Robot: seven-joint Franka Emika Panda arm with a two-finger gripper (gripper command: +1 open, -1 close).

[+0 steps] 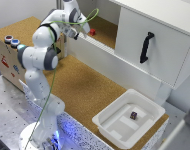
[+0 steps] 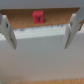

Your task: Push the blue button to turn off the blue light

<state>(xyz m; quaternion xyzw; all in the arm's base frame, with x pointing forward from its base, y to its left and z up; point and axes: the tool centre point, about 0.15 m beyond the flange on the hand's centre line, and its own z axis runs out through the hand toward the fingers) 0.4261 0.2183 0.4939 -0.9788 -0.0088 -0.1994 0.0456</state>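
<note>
We find the claw (image 1: 86, 31) far from its target; in the exterior view it sits high near 12 o'clock, reaching over the white ledge (image 1: 107, 52) toward a small red block (image 1: 93, 32) on the cork surface (image 1: 85, 90); the wrist view shows both fingers (image 2: 8, 30) spread wide with nothing between them, the red block beyond the gap. The blue button (image 1: 15, 43) sits atop the wooden box (image 1: 10, 62) at about 9 o'clock, just beside a darker reddish button (image 1: 8, 38); we cannot tell whether its light is on. We judge the press not yet begun; the approach is the step in hand. Next move calls for swinging the arm back toward 9 o'clock, centring a fingertip over the blue one only, then pressing straight down; a white tray (image 1: 112, 125) holding a small dark cube (image 1: 133, 115) lies at 5 o'clock, well apart.
</note>
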